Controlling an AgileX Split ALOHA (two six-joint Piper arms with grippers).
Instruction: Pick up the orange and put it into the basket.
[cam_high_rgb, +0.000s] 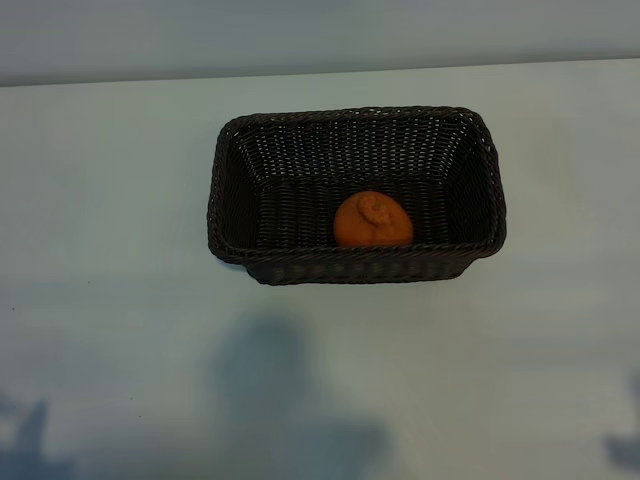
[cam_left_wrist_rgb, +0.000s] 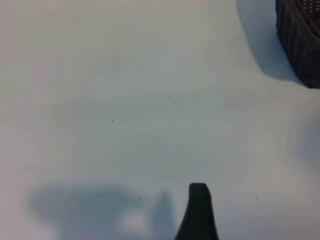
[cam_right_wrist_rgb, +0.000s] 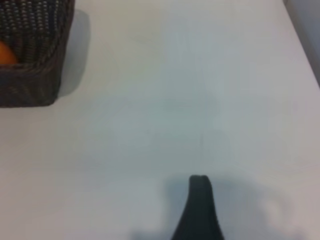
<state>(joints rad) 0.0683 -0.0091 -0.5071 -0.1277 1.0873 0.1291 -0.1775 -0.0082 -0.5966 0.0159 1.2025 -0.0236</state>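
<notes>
The orange (cam_high_rgb: 373, 220) lies inside the dark brown wicker basket (cam_high_rgb: 228, 190), against its near long wall, puckered top up. Neither arm shows in the exterior view; only their shadows fall near the front edge. In the left wrist view my left gripper (cam_left_wrist_rgb: 161, 210) hangs over bare table, open, with one dark finger (cam_left_wrist_rgb: 199, 205) showing and a corner of the basket (cam_left_wrist_rgb: 300, 40) far off. My right gripper (cam_right_wrist_rgb: 161, 210) is also open over bare table, one finger (cam_right_wrist_rgb: 199, 200) visible. That view catches the basket's corner (cam_right_wrist_rgb: 30, 75) with a sliver of the orange (cam_right_wrist_rgb: 6, 53) inside.
The basket stands alone on a pale white table (cam_high_rgb: 110, 300). The table's back edge meets a grey wall (cam_high_rgb: 320, 35) just behind the basket. A table edge (cam_right_wrist_rgb: 302, 40) runs along one side of the right wrist view.
</notes>
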